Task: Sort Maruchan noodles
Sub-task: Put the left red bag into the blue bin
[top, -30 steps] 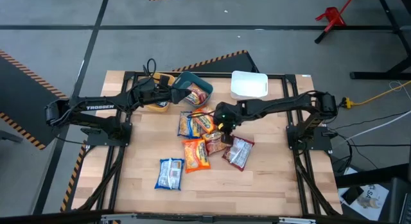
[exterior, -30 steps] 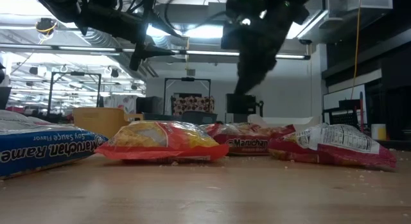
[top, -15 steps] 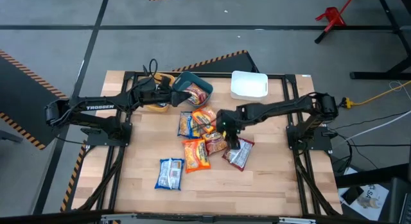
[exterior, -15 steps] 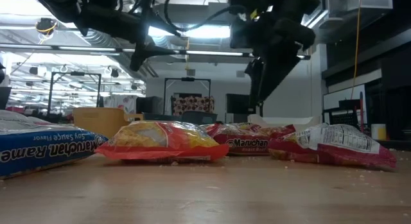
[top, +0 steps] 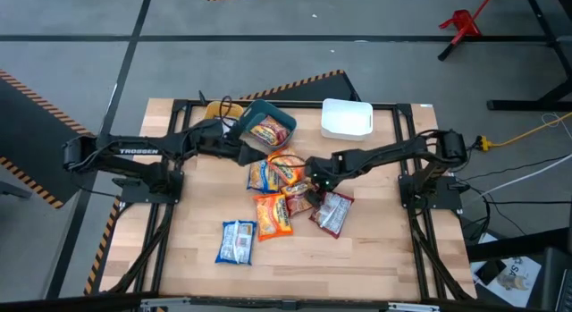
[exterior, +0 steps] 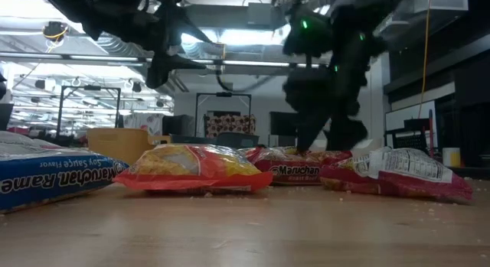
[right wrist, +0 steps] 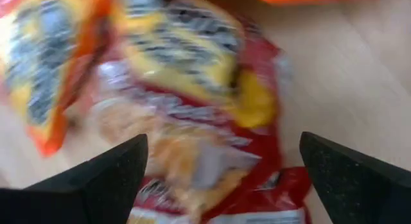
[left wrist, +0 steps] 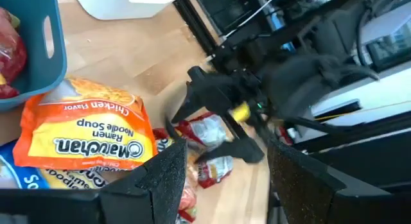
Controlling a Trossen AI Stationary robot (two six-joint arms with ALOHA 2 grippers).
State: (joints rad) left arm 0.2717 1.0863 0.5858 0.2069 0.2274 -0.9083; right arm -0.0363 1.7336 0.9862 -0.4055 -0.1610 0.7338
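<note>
In the high view, the left gripper sits left of centre, just below the teal bin that holds one packet, with the yellow bin at the bin's left. The left wrist view shows what the overhead cannot: its fingers stand well apart with nothing between them, above an orange chicken packet lying on the wood beside the teal bin's corner.

The loose noodles cluster mid-frame: one orange packet just below the bin with a blue one at its left, another orange one lower, a blue packet at lower left of the pile, a dark red packet in the centre and a second red one to its right. The white bin stands at the upper centre-right.

The right gripper is low over the pile's middle. The right wrist view shows its fingers spread wide on either side of the dark red packet, close above it. The low view adds that the gripper reaches down just behind the red packet.

Against a second ago, the left gripper has come out from the bins toward the pile, and the right gripper has dropped from high above the packets to just over them.
</note>
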